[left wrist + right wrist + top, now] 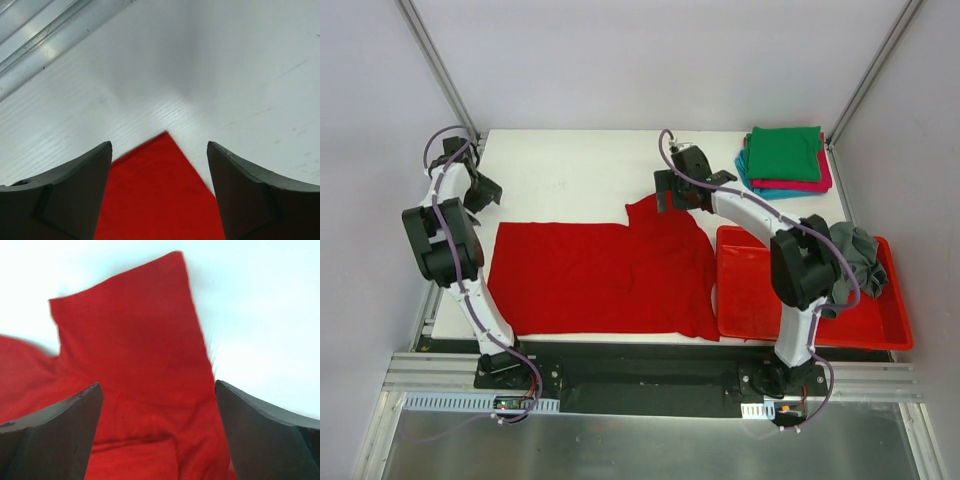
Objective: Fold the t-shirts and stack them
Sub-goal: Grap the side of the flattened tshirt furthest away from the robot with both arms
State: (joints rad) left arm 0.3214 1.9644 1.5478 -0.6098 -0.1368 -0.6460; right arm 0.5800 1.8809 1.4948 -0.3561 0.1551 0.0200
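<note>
A bright red t-shirt (600, 278) lies spread flat on the white table. Its far left corner shows in the left wrist view (160, 195), its sleeve in the right wrist view (140, 365). My left gripper (483, 192) is open, above the table by that far left corner. My right gripper (672, 195) is open over the sleeve at the shirt's far right, holding nothing. A folded stack lies at the back right: green (785, 153) on top, magenta (810, 183) and teal (770, 190) below. A dark grey shirt (855, 260) lies crumpled in the red tray.
The red plastic tray (760, 290) sits at the table's right front, beside the red shirt's right edge. The table's metal side rail (35, 35) runs left of my left gripper. White walls and frame posts enclose the table.
</note>
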